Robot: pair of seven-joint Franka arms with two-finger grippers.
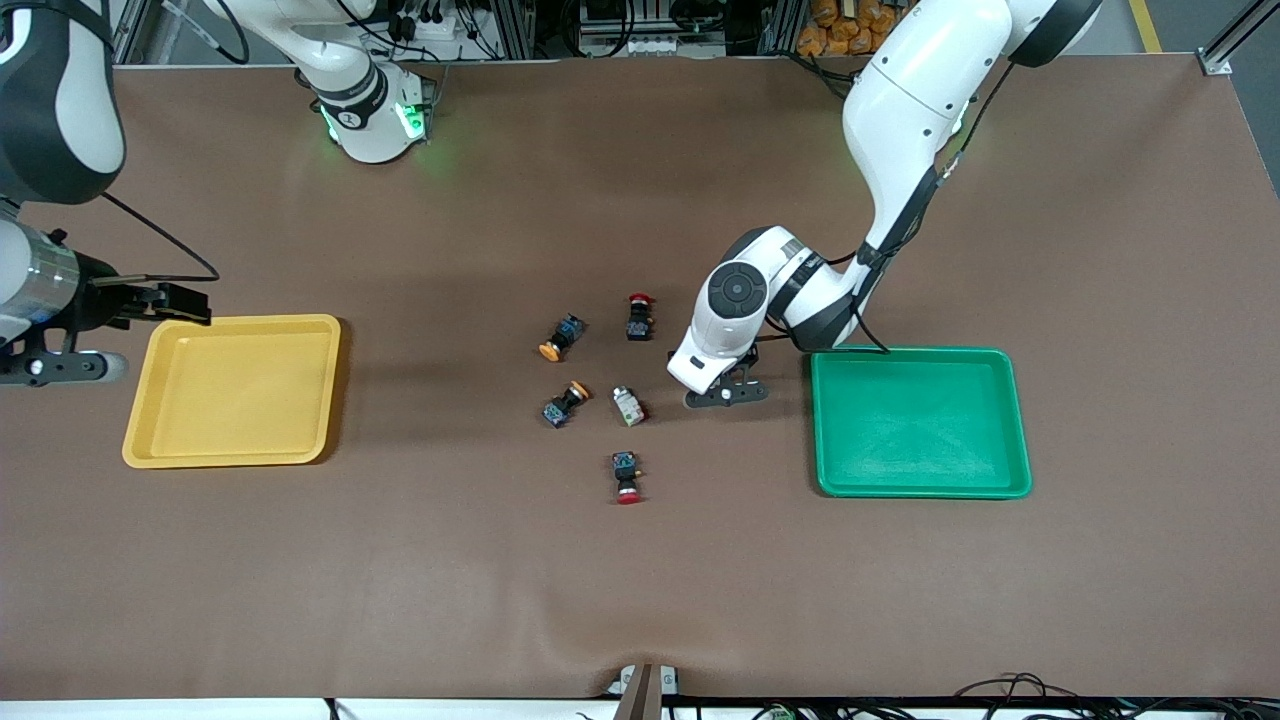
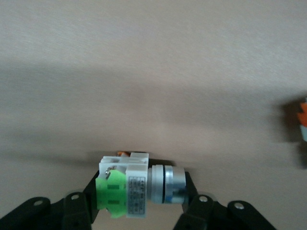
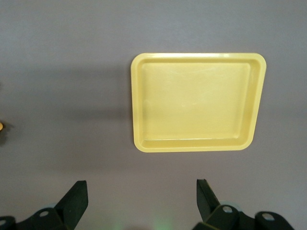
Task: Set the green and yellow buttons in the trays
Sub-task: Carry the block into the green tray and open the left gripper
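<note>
**Left end effector around a green button, green tray beside it**

The left end effector (image 1: 727, 392) is low at the brown table (image 1: 640, 580), its fingers half closed around a white-bodied push-button with green parts (image 2: 125, 191), lying crosswise between them. The shallow green plastic tray (image 1: 1020, 420) lies at its three o'clock. The right end effector (image 3: 141, 201) waits wide open and empty above the shallow yellow plastic tray (image 3: 139, 100).

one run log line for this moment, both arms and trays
left gripper: around green button, between cluster and green tray | right gripper: open, waiting above yellow tray | trays: both hold nothing
</note>
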